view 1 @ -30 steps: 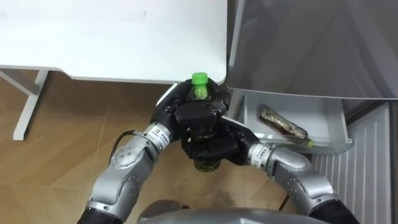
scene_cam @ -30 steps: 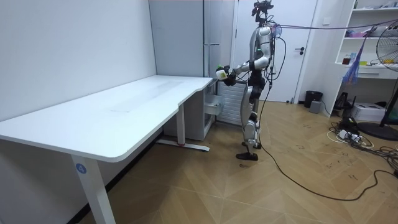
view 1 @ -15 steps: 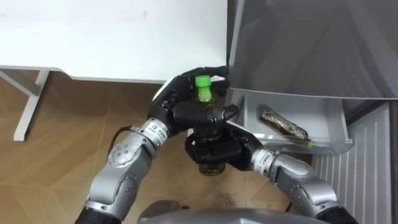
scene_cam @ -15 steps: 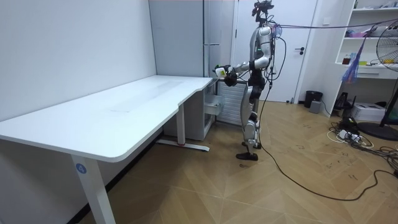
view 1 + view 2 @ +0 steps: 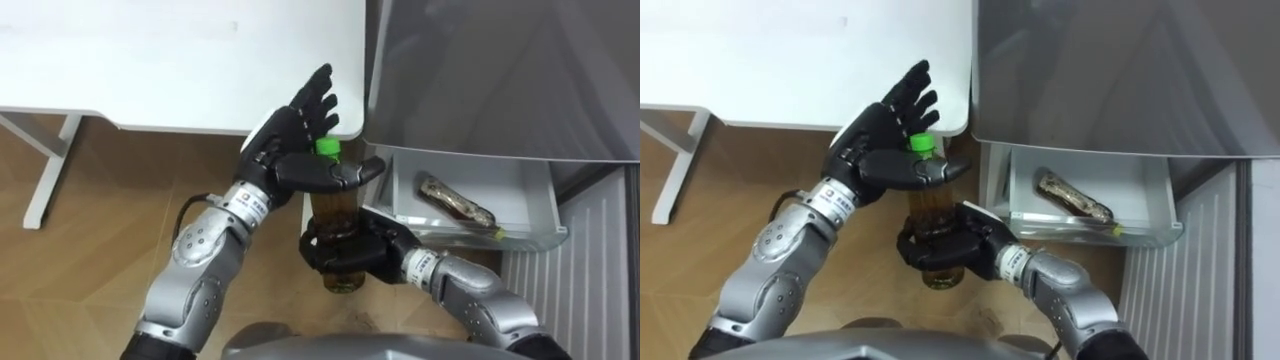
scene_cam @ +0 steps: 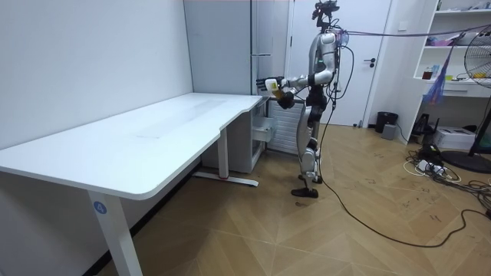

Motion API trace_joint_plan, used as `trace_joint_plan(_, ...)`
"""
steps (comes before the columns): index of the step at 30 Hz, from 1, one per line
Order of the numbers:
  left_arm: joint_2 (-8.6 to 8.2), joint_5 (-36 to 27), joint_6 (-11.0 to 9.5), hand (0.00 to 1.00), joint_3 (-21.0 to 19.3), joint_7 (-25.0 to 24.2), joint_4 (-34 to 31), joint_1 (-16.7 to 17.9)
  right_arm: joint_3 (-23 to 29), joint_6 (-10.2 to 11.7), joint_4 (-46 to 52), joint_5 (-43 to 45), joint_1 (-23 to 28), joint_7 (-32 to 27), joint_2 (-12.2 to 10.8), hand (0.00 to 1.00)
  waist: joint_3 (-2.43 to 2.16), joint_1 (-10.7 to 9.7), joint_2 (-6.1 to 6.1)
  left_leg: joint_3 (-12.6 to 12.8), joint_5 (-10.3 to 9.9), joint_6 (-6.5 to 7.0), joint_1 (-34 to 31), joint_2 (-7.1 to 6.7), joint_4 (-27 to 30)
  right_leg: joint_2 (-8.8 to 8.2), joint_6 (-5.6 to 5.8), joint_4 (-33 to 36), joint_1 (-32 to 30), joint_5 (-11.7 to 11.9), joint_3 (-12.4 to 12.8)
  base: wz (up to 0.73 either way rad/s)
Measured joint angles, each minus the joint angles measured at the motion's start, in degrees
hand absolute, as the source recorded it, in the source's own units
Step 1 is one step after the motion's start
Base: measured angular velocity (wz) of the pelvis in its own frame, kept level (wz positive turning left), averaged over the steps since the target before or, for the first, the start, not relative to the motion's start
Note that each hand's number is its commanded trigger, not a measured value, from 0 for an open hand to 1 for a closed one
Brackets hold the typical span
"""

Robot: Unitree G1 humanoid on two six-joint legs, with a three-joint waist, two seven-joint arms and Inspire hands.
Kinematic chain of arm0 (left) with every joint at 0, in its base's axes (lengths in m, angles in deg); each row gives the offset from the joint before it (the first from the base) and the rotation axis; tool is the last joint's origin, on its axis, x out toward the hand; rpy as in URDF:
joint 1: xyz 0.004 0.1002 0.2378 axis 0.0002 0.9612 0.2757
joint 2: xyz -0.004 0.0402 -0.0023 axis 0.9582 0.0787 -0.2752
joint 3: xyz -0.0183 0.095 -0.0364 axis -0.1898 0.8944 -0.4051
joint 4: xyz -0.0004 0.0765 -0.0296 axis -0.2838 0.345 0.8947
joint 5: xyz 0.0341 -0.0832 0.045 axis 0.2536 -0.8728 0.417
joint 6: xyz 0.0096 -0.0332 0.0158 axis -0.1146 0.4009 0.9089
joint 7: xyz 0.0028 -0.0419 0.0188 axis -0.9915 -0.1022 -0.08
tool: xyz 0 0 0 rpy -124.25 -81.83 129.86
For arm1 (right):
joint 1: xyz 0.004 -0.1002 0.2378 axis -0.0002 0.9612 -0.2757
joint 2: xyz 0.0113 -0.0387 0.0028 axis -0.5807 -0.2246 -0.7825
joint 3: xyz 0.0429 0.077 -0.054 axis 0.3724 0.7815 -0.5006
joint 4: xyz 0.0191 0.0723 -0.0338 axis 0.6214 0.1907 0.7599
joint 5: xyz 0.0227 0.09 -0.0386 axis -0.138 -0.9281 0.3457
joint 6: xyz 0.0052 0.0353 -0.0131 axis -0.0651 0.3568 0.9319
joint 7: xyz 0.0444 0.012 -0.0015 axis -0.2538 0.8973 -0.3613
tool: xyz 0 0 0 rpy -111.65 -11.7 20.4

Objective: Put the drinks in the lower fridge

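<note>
A brown drink bottle [image 5: 335, 205] with a green cap [image 5: 327, 147] stands upright in the air before the fridge. My right hand [image 5: 340, 250] is shut round its lower body from the right. My left hand [image 5: 285, 135] is open behind the bottle's top, fingers straight and spread, the thumb lying across the neck. A second bottle [image 5: 455, 197] lies on its side in the fridge's open lower drawer [image 5: 530, 215]. In the room view I stand at the far end of the desk, facing the fridge, with the held bottle [image 6: 272, 86] raised at waist height.
The grey fridge [image 5: 500, 70] rises just right of the white desk [image 5: 180, 60], whose corner is close behind my left hand. Wooden floor [image 5: 90, 220] lies below. A white radiator-like panel [image 5: 590, 270] stands at the right.
My left hand has let go of the bottle's top and spread its fingers open. My right hand has kept its grip lower on the bottle.
</note>
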Motion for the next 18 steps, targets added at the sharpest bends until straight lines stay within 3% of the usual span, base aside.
trace_joint_plan(5,-0.02,3.1,-1.1,0.00,-0.4,2.3,-1.4,-0.7,0.2,0.0,-0.5,0.2,0.0,0.0,0.1,1.00,0.07,0.1,-0.12,0.0,0.0,0.01,0.0,0.01,0.2,0.00,0.00,0.0,0.2,0.0,-0.2,0.00)
trace_joint_plan(11,-0.15,5.5,-2.3,0.00,-7.4,5.3,-6.5,-1.0,2.7,0.0,-0.4,0.3,0.4,0.3,0.6,1.00,0.05,0.4,-0.07,0.0,0.0,0.00,0.4,0.09,0.2,0.10,-0.04,0.0,0.2,0.0,0.2,-0.02)
trace_joint_plan(15,-0.12,5.6,-5.9,0.00,-10.1,9.9,-9.5,-1.0,5.2,0.2,-0.3,0.3,1.7,0.8,0.6,1.00,-0.13,1.3,0.22,-0.2,0.0,0.00,1.9,-0.13,-0.9,-0.02,-0.03,-0.1,1.3,0.0,0.2,-0.02)
trace_joint_plan(18,-0.10,8.4,-6.7,0.00,-12.1,13.9,-9.5,-1.0,6.7,0.3,-0.3,0.7,2.8,0.8,0.9,1.00,-0.32,2.1,0.51,0.0,0.0,-0.01,2.7,-0.51,-1.6,-0.03,-0.03,-0.2,1.9,0.0,0.1,0.00)
